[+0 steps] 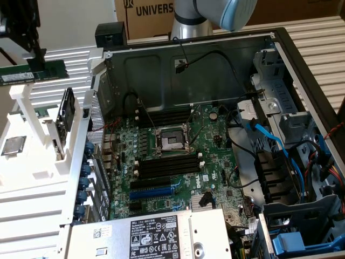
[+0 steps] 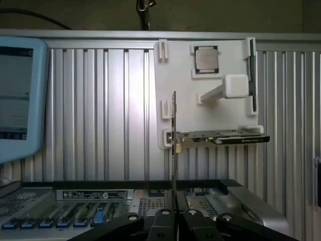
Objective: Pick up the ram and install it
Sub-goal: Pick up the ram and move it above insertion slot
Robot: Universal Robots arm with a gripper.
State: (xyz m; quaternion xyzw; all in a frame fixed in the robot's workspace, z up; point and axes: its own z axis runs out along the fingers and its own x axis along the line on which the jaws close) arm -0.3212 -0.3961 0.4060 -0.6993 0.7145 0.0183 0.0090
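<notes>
I see my pincer (image 1: 38, 63) closed on the ram (image 1: 27, 74), gripping its long upper edge, at the exterior view's left of the open computer case (image 1: 215, 59).

ribbed table (image 1: 318, 43), open computer case (image 1: 161, 70), apparently plastic white rack (image 1: 32, 183)

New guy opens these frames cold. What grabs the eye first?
The open PC case with its green motherboard takes up the middle of the exterior view. At that view's upper left, the gripper is closed on the ram, a thin green stick held level in the air. Just below it sits a white fixture carrying a CPU chip.
</notes>
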